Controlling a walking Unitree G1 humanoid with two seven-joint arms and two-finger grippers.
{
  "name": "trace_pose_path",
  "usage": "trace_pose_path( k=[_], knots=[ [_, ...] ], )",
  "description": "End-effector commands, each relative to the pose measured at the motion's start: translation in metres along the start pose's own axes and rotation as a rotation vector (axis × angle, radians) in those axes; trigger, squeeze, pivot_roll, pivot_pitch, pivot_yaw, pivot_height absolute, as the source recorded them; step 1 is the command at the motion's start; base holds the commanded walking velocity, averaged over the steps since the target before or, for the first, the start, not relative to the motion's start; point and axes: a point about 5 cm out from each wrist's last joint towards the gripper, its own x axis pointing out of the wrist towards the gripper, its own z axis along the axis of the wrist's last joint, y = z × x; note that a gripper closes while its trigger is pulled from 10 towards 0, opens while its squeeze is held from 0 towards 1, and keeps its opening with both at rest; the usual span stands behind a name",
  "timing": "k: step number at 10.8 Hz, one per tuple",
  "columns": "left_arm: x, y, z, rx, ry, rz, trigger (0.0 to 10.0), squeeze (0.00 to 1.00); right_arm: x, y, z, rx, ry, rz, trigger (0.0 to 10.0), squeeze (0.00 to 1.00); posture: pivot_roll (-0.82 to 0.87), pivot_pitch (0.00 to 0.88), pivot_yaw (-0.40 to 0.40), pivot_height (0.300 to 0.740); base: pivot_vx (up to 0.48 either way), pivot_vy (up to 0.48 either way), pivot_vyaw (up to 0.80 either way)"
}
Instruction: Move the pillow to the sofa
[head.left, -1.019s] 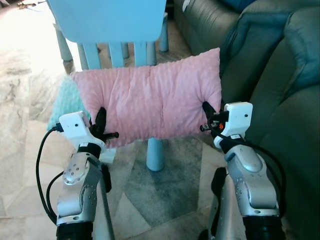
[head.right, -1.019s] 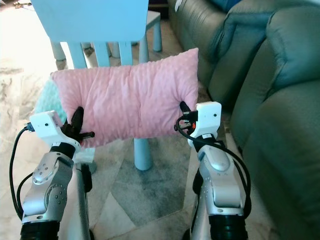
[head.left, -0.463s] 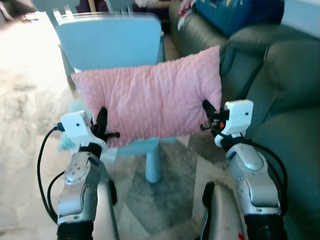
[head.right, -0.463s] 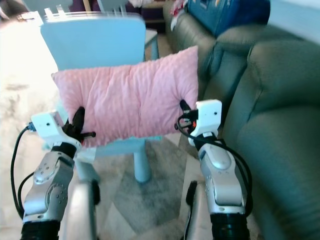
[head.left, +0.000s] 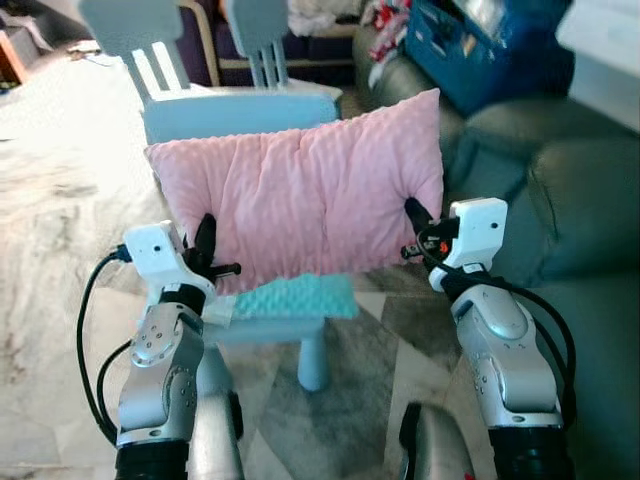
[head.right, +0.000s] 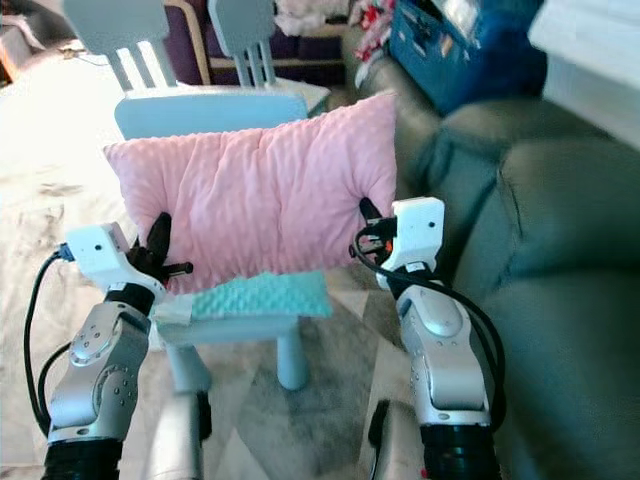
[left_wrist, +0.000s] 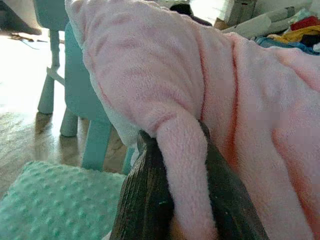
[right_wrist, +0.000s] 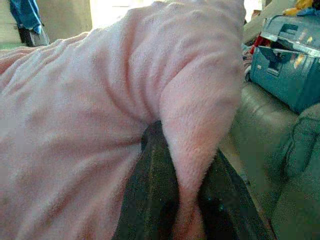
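Occupying the right side of the scene, the dark green leather sofa (head.left: 570, 190) lies to the right of the carried load, nearest the right arm. The pale blue plastic child's chair (head.left: 240, 115) stands farther off, behind the load, with a mint-green dotted cushion (head.left: 290, 297) on the near seat below. The pink fleece rectangular pillow (head.left: 300, 195) hangs in the air between both arms, long axis left to right, right end raised. The left gripper (head.left: 205, 250) is clenched on its lower left corner; the right gripper (head.left: 413, 222) is clenched on its right edge. Delivery requires a rightward carry.
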Motion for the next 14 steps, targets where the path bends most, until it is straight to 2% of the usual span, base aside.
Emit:
trace_pose_path(
  k=[1, 10, 14],
  knots=[
    [0.003, -0.004, 0.003, 0.000, -0.017, -0.017, 0.0, 0.00, 0.004, 0.003, 0.009, -0.004, -0.034, 0.015, 0.0, 0.00, -0.10, 0.000, -0.034, 0.592, 0.000, 0.000, 0.00],
    [0.002, -0.007, -0.003, -0.011, 0.008, -0.022, 0.0, 0.00, 0.002, 0.000, 0.012, -0.009, -0.035, 0.010, 0.0, 0.00, -0.12, 0.000, -0.040, 0.737, 0.000, 0.000, 0.00],
    [-0.008, 0.004, -0.016, 0.029, 0.069, 0.044, 0.0, 0.00, 0.002, 0.000, 0.014, -0.009, -0.038, 0.009, 0.0, 0.00, -0.11, 0.000, -0.041, 0.740, 0.000, 0.000, 0.00]
  ],
)
